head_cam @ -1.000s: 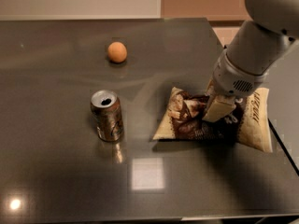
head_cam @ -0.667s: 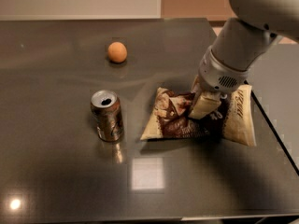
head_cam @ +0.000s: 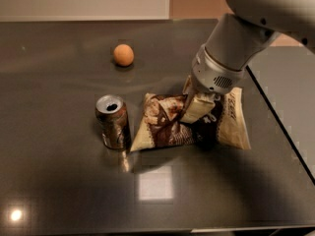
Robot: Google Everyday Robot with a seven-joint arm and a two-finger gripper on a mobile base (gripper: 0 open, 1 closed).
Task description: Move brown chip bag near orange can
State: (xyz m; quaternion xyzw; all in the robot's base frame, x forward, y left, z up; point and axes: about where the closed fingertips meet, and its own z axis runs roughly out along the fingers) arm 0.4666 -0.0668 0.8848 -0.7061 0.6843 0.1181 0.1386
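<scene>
Camera view: gripper (head_cam: 199, 109) on bag (head_cam: 161, 126), ball (head_cam: 123, 54) beyond can (head_cam: 113, 123).

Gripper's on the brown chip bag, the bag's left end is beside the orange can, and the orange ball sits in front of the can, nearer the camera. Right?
Not quite. The camera view shows the orange ball behind the orange can, farther from the camera. The rest holds: the gripper is on the brown chip bag, whose left end is beside the can.
</scene>
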